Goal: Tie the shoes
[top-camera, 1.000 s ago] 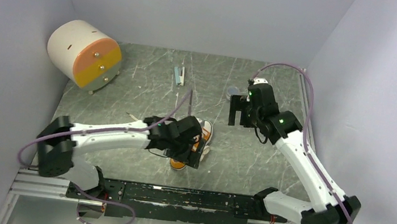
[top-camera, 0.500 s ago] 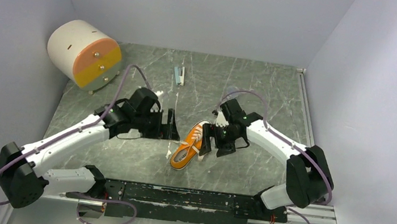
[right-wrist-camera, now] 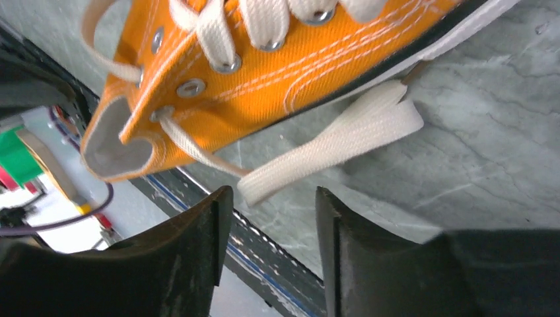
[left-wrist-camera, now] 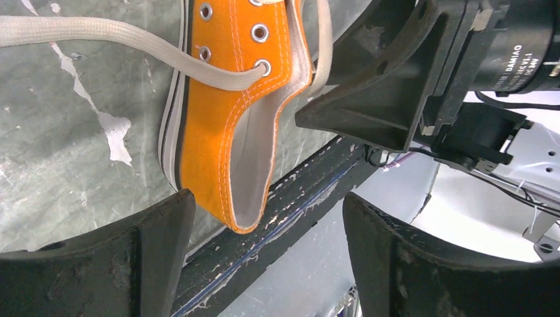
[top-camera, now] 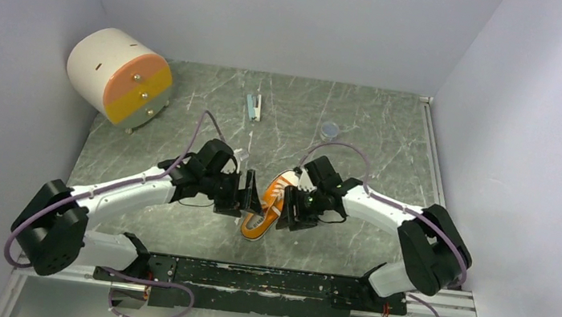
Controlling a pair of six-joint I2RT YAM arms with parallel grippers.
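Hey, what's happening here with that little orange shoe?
Two robot arms are set to tie the orange sneaker, which lies on the table between them, its white laces undone. The left gripper is open by the heel. The right gripper, also open, is poised at a loose lace end on the table, not gripping it yet.

1. The sneaker (top-camera: 268,205) is orange with pale stitching; its laces (right-wrist-camera: 330,145) are white.
2. The table (top-camera: 379,122) is grey-green with pale marble veins.
3. At ten o'clock, the drum (top-camera: 118,74) is cream, faced salmon and yellow.
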